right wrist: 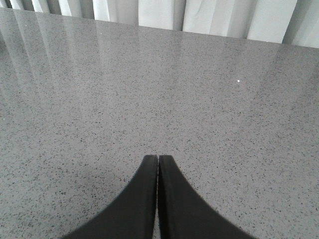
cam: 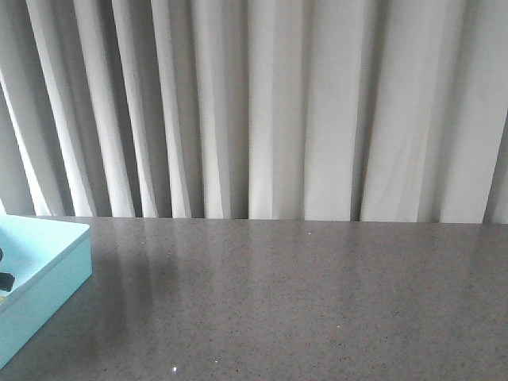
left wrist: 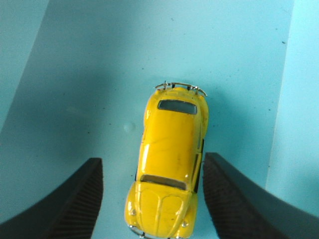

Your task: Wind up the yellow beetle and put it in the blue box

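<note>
Yellow beetle (left wrist: 169, 174) w/ dark windows and chrome bumper lies on floor of blue box (left wrist: 75, 74). Left end effector (left wrist: 153, 199) is released, fingers wide on both sides of it. Right end effector (right wrist: 158, 199) clenched, empty, over desk (right wrist: 149, 89).

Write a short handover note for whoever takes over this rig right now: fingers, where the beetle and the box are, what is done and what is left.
Left gripper: open, its fingers on either side of the yellow beetle, with visible gaps and no grip.
Right gripper: shut on nothing, above the grey table.
The beetle sits on the floor of the blue box, which stands at the table's left edge in the front view.
Done: the beetle is in the box. Whether it was wound up cannot be told.
Left: lift the left arm clear of the box.
</note>
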Controlling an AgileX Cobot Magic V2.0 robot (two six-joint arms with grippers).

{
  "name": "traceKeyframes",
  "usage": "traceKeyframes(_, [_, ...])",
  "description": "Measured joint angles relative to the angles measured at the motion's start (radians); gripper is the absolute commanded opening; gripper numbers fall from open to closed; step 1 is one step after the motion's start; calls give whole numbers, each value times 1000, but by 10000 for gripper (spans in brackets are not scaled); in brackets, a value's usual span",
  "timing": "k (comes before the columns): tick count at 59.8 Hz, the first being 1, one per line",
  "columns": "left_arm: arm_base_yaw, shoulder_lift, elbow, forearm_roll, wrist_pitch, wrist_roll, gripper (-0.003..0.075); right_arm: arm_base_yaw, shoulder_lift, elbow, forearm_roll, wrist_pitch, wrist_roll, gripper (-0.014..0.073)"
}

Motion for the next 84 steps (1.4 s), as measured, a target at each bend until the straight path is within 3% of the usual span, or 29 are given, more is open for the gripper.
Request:
traceKeyframes(16, [0, -82, 0, -9, -1, -53, 383, 0, 0, 0, 0, 0, 0, -1])
traceKeyframes(25, [0, -174, 0, -87, 1, -55, 218, 0, 0, 0, 0, 0, 0, -1])
traceKeyframes(34, [0, -296, 0, -284, 37, 7, -6, 0, 0, 0, 0, 0, 0, -1])
traceKeyframes(46, [0, -495, 0, -563, 177, 204, -7, 0, 0, 0, 0, 0, 0, -1])
traceKeyframes(58, [0, -711, 63, -692, 237, 278, -6, 0, 0, 0, 0, 0, 0, -1])
traceKeyframes(74, [-3, -1061, 395, -749, 254, 305, -6, 0, 0, 0, 0, 0, 0, -1])
traceKeyframes(84, [-66, -1243, 631, -748, 265, 304, -6, 0, 0, 0, 0, 0, 0, -1])
